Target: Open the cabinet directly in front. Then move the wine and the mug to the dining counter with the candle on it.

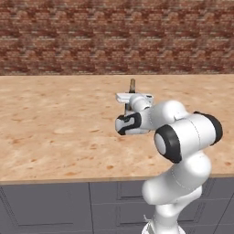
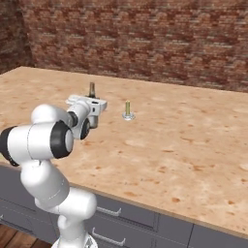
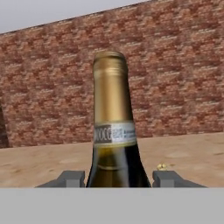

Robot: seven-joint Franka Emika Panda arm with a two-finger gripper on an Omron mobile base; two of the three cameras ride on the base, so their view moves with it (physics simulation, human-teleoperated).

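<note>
My gripper (image 3: pixel 118 177) is shut on the wine (image 3: pixel 113 131), a dark bottle with a tan foil neck and a pale band label. The bottle stands upright between the two fingertips (image 3: pixel 71 178). From the base views, the bottle neck (image 1: pixel 132 85) (image 2: pixel 91 89) pokes up behind the white hand (image 1: pixel 134 98) (image 2: pixel 91 104), which is stretched out over the dining counter (image 1: pixel 55 123) (image 2: pixel 193 145). The arm hides the bottle's lower part, so I cannot tell whether it rests on the top. The candle (image 2: pixel 128 110) stands on its small round dish a short way right of the hand.
A red-brown brick wall (image 1: pixel 114 36) (image 2: pixel 145 38) backs the tan, orange-veined top. Grey drawer fronts (image 1: pixel 45 205) (image 2: pixel 126 218) run under the near edge. Bare stone spreads to the left of the hand.
</note>
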